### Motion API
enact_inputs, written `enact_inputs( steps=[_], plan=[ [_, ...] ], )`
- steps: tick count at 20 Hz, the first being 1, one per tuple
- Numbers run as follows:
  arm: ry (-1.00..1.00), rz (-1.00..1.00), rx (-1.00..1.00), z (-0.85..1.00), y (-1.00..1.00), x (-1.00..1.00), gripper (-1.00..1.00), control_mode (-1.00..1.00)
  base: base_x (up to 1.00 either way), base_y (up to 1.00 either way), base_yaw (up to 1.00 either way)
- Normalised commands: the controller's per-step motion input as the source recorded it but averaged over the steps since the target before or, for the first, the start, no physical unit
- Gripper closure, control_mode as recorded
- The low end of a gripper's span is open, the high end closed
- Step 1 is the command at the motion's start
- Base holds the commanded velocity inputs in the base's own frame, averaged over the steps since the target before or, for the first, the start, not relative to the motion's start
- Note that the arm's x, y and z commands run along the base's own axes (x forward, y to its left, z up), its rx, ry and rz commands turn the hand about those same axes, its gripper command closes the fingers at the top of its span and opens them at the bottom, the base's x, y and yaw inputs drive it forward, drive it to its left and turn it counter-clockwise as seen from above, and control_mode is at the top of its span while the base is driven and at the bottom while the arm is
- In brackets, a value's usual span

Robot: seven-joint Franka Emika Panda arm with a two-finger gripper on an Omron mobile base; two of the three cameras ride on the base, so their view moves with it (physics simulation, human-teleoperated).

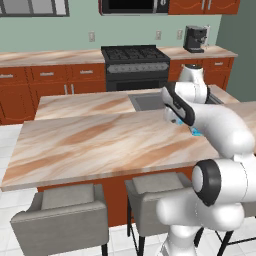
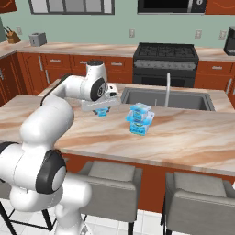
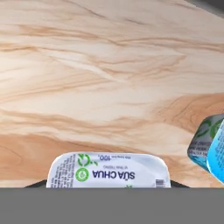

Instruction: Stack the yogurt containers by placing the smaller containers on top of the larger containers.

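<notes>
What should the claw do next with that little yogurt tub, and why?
Probably carry it right toward the stack. The claw is closed on a small tub above the island counter, while the other two tubs already sit one on the other near the sink.

The worktop (image 2: 193, 133) looks like polished stone, a smooth marbled slab in cream and tan veins with a soft sheen. The yogurt containers (image 2: 140, 120) read as thin glossy plastic, light blue on the sides, and the one at the hand (image 3: 108, 170) carries a smooth white printed foil or paper lid (green logo and blue lettering on it). The arm (image 2: 50, 114) has a glossy white plastic shell with matt black joint rings. The sink (image 2: 183, 98) beyond the far edge of the worktop looks like dull grey metal, its faucet (image 2: 168, 89) brushed metal. The cabinets (image 1: 30, 85) look like reddish-brown varnished wood, and the stools (image 1: 65, 215) look padded in matt grey cloth.
</notes>
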Motion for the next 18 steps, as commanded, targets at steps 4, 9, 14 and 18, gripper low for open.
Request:
enact_inputs(
  steps=[4, 9, 14, 18],
  plan=[
    [0.10, -0.01, 0.00, 0.50, -0.15, 0.00, 1.00, -1.00, 0.00, 0.00, 0.00],
    [0.09, -0.02, 0.00, 0.47, -0.16, -0.12, 1.00, -1.00, 0.00, 0.00, 0.00],
    [0.03, -0.02, 0.00, 0.40, -0.14, -0.27, 1.00, -1.00, 0.00, 0.00, 0.00],
    [0.00, -0.01, 0.00, 0.22, -0.12, -0.44, 1.00, -1.00, 0.00, 0.00, 0.00]
  ],
)
